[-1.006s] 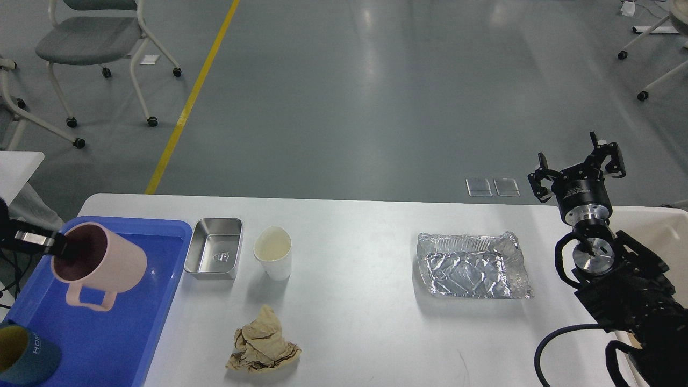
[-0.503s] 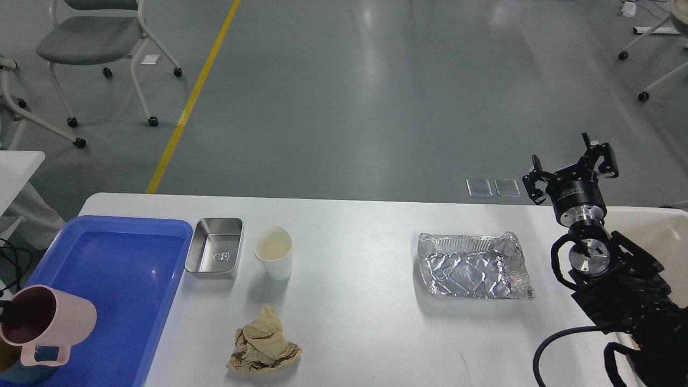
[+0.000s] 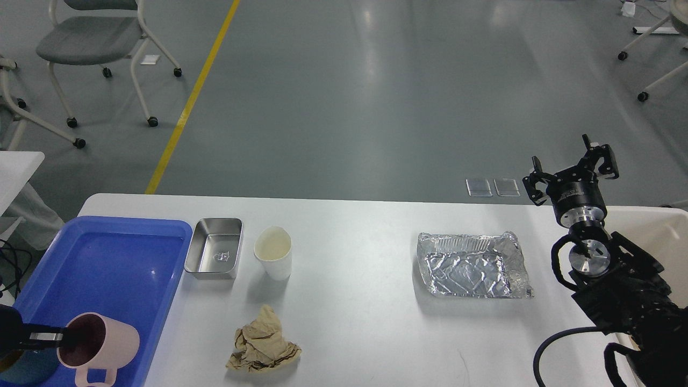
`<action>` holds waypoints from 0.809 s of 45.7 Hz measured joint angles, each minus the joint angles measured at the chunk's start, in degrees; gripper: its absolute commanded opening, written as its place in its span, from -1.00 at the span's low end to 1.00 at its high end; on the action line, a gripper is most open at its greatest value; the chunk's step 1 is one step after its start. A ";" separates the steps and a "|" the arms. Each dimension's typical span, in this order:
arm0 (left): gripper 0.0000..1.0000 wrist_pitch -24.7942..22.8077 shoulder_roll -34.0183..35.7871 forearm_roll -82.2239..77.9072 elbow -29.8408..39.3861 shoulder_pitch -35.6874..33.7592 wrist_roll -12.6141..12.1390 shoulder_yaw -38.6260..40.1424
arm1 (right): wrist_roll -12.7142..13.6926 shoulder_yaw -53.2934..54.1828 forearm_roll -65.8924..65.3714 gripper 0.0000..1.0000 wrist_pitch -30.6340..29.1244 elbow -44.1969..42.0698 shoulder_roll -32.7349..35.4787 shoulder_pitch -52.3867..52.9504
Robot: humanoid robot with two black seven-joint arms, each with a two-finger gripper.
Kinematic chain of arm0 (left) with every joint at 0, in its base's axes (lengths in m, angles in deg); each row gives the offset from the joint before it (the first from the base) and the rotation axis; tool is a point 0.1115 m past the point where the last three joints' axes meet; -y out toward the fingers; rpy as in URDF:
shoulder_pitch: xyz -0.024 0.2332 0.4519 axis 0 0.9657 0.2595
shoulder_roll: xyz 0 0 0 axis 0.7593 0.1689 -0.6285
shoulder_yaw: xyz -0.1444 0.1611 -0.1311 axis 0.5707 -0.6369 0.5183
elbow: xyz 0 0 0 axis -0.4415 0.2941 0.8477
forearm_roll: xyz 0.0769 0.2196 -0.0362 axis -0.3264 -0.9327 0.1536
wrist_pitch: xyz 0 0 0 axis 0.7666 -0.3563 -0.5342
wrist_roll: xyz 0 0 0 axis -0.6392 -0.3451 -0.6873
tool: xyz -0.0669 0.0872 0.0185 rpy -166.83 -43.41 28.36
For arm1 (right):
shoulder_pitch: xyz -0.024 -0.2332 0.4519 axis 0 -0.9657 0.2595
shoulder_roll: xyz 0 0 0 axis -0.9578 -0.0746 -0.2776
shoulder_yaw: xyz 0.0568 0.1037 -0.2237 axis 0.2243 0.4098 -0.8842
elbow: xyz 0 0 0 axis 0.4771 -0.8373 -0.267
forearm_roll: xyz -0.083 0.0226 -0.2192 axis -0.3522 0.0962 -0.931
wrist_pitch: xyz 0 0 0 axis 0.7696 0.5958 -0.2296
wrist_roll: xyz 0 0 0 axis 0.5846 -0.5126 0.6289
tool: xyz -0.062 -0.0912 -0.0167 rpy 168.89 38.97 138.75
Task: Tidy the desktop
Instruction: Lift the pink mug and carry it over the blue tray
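The white desktop [image 3: 349, 322] fills the lower half of the view. My left gripper [image 3: 65, 337] comes in at the bottom left and is shut on the rim of a pink mug [image 3: 105, 346], one finger inside it. The mug lies tilted on its side, handle down, over the near end of the blue tray [image 3: 123, 258]. My right gripper [image 3: 572, 169] is open and empty, raised over the desktop's far right edge. A crumpled foil tray [image 3: 473, 266] lies left of my right arm.
A steel tin [image 3: 214, 255] and a white paper cup [image 3: 273, 252] stand right of the blue tray. Crumpled brown paper [image 3: 263, 344] lies near the front. A dark teal cup [image 3: 24, 368] sits at the tray's near-left corner. A cream bin [image 3: 658, 226] stands at the right edge.
My left gripper carried the pink mug from the tray's far left down to its near end, then a little right. My right gripper shifted slightly left and down, staying open.
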 measured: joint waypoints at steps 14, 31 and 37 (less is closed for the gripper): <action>-1.00 0.01 -1.40 -0.36 -1.46 3.75 -0.33 2.05 | 0.00 -0.05 0.00 1.00 -0.02 0.00 0.04 -0.55; -0.85 0.01 -1.33 -0.53 -2.63 3.93 -0.43 1.50 | 0.01 -0.05 0.00 1.00 -0.02 0.03 -0.11 -0.83; -0.84 0.01 -1.33 -0.53 -3.31 3.93 -0.74 1.44 | 0.01 -0.05 0.00 1.00 -0.02 0.03 -0.11 -1.03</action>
